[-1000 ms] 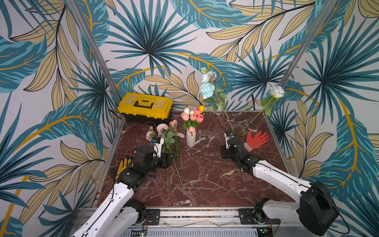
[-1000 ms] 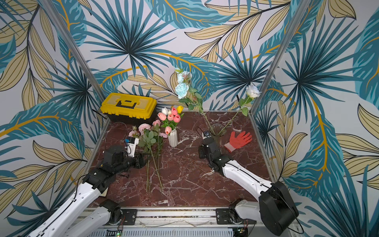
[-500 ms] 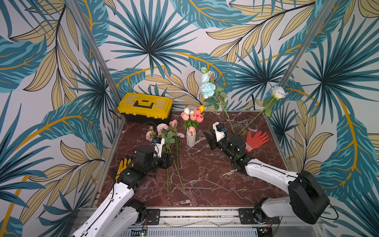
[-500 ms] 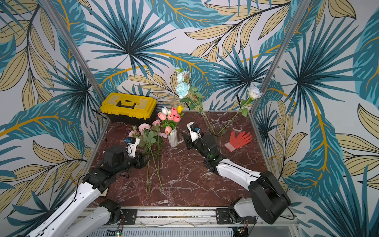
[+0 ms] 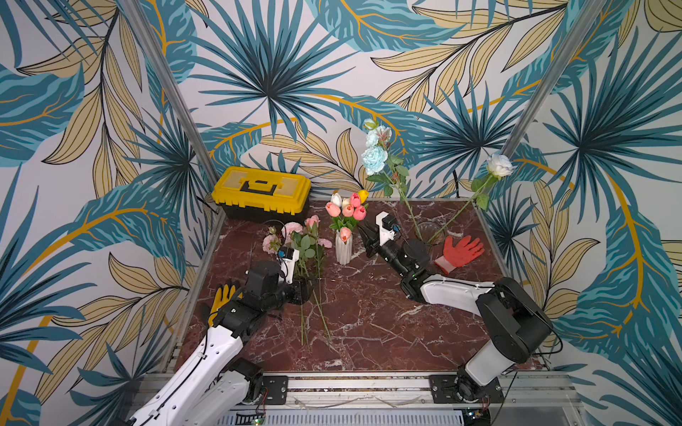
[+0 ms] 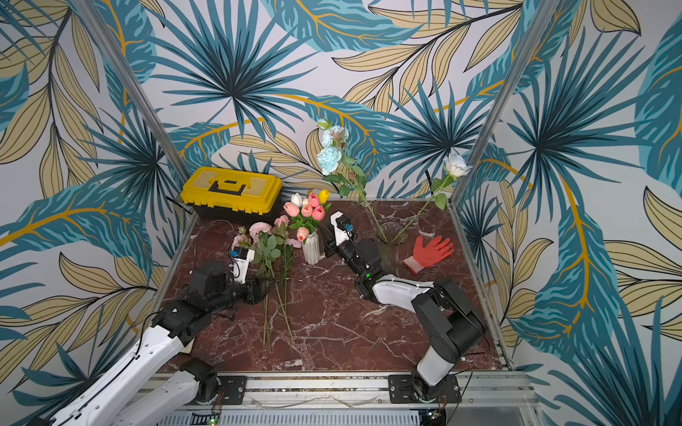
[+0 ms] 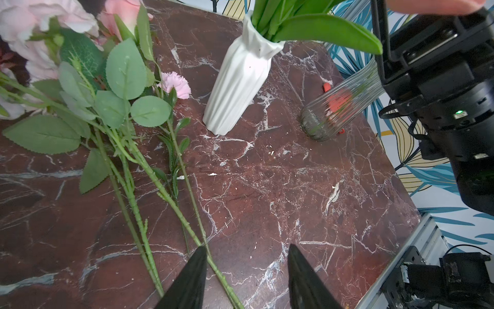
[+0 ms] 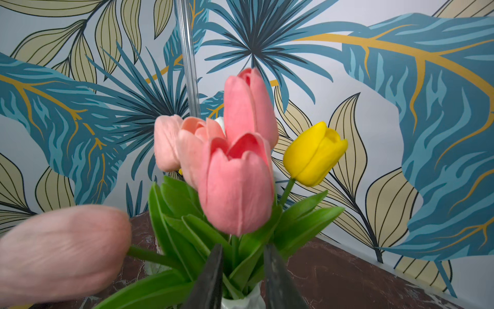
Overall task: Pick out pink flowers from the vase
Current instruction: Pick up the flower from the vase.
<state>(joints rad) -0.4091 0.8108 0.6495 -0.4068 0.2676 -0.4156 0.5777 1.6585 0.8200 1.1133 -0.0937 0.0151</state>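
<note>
Several pink tulips stand in a white ribbed vase with white ones and a yellow tulip. One pink tulip droops low to the side. My right gripper is at the vase mouth, its jaws narrowly apart around a tulip stem and leaves. Other pink flowers lie on the table with long stems. My left gripper hangs open low over those stems, one stem running between its fingers.
A clear glass vase with pale blue roses and a white rose stands behind my right arm. A red glove lies to its right. The yellow toolbox is back left; a yellow glove lies by my left arm.
My right arm has swung left from the glass vase to the white vase, and its jaws have narrowed around the tulip stems. The left arm has not moved.
</note>
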